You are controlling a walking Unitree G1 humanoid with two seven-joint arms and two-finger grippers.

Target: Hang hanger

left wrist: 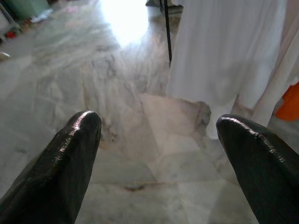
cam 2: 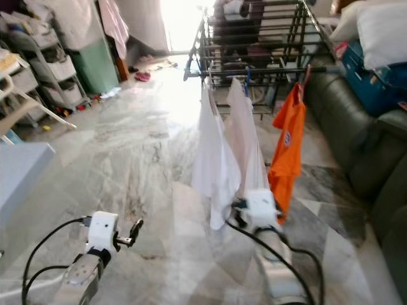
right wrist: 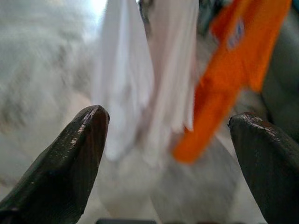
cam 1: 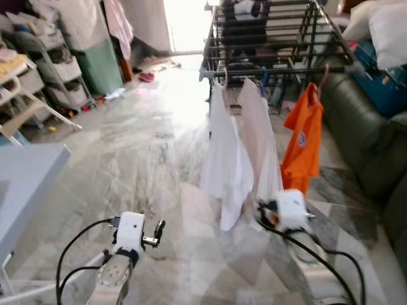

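Now three garments hang straight down from the drying rack (cam 1: 273,38): white shirt (cam 1: 226,165), pale garment (cam 1: 257,136), orange shirt (cam 1: 304,140) nearest the sofa (cam 1: 362,140). Right gripper (right wrist: 168,135) spread wide, empty, facing them; left gripper (left wrist: 159,135) spread over marble floor (cam 1: 146,159).

Open marble floor (cam 1: 146,159) lies ahead on the left, nothing on it out to the bright doorway. The drying rack (cam 1: 273,38) blocks the right, two white garments (cam 1: 226,159) and an orange shirt (cam 1: 304,136) hanging off its near rail. A dark sofa (cam 1: 369,146) closes the far right; shelves (cam 1: 57,70) line the left wall.
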